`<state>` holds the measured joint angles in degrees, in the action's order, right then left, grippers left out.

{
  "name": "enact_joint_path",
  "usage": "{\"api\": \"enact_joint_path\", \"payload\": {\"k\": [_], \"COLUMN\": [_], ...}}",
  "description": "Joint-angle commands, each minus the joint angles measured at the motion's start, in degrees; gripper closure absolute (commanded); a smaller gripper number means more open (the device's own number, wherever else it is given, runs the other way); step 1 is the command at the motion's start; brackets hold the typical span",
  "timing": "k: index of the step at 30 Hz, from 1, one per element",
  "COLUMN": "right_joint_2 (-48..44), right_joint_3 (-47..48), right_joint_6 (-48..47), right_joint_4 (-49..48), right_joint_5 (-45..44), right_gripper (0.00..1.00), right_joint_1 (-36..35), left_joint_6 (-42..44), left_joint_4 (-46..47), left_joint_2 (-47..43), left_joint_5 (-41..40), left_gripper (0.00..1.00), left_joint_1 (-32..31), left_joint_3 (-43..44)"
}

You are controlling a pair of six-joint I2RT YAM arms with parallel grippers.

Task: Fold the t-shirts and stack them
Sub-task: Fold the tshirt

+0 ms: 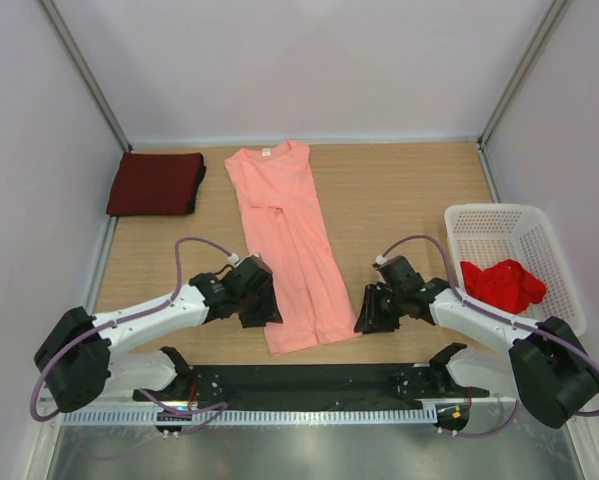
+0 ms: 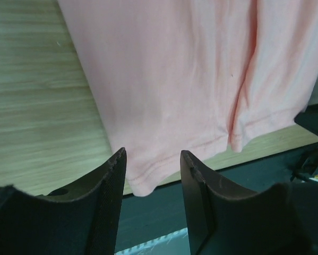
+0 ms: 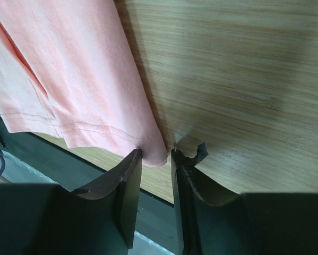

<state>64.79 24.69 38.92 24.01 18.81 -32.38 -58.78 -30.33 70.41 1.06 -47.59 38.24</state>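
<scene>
The salmon-pink t-shirt [image 1: 284,240] lies lengthwise on the table, its sides folded in, collar at the far end. My left gripper [image 1: 264,305] sits at the shirt's near left hem corner. In the left wrist view, this gripper [image 2: 151,156] is open, and the hem corner [image 2: 143,183] lies on the table between its tips, untouched. My right gripper [image 1: 367,318] is at the near right corner. In its wrist view, this gripper [image 3: 154,155] stands narrowly open around the corner [image 3: 157,154]; one finger touches the cloth. A folded dark maroon t-shirt [image 1: 154,183] rests at the back left. A crumpled bright red t-shirt [image 1: 504,283] lies in the basket.
The white perforated basket [image 1: 499,210] stands at the right edge of the table. A black strip [image 1: 299,378] runs along the table's near edge, just below the pink hem. Grey walls close in the table at the back and both sides.
</scene>
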Motion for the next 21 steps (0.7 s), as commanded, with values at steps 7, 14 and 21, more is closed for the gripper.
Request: {"api": "enact_joint_path", "payload": {"k": [7,14,21], "right_joint_2": [-0.98,-1.07,-2.57], "right_joint_3": [-0.96,-1.57,-2.8], "right_joint_6": [2.39,3.01,3.36], "right_joint_4": [-0.81,-1.24,-1.6], "right_joint_5": [0.44,0.09,0.18], "right_gripper": [0.83,0.99,0.99], "right_joint_1": [0.04,-0.05,-0.05], "left_joint_6": [-12.31,-20.4,-25.76], "left_joint_4": [-3.68,-3.51,-2.29], "left_joint_2": [-6.25,-4.32,-10.02], "left_joint_5": [-8.08,-10.37,-14.58], "left_gripper": [0.53,0.55,0.65], "left_joint_1": [-11.1,-18.32,-19.73], "left_joint_3": [-2.47,-4.66,-8.44]}}
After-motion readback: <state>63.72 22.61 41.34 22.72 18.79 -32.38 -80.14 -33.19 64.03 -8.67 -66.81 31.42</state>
